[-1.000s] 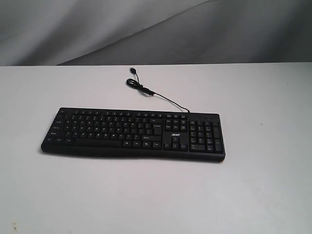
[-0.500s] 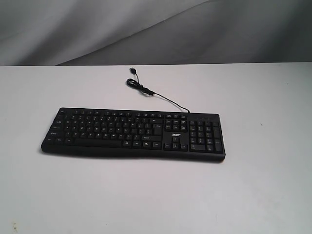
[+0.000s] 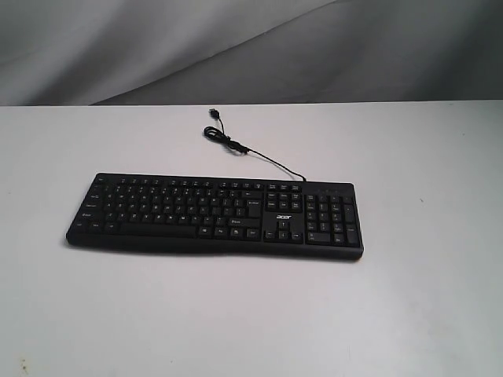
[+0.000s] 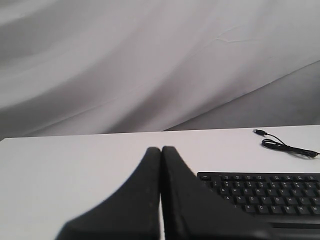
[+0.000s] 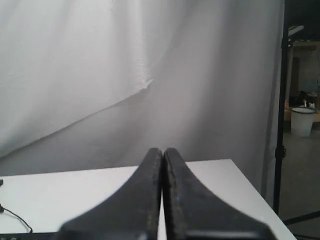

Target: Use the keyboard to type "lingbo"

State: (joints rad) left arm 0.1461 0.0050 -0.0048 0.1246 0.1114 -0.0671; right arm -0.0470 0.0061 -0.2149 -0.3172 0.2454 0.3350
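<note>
The black keyboard (image 3: 216,214) lies flat in the middle of the white table, number pad at its right end, its thin cable (image 3: 244,149) curling away toward the back. Neither arm shows in the exterior view. In the left wrist view my left gripper (image 4: 161,149) is shut, fingers pressed together with nothing between them, held above the table beside the keyboard (image 4: 265,192) and short of its corner. My right gripper (image 5: 163,150) is shut too and holds nothing, over bare table; only a bit of cable (image 5: 15,217) and the keyboard's back edge show there.
A grey cloth backdrop (image 3: 251,47) hangs behind the white table (image 3: 251,314). In the right wrist view the table's edge (image 5: 255,195) drops off, with a black stand pole (image 5: 280,125) and a white bin (image 5: 302,121) beyond.
</note>
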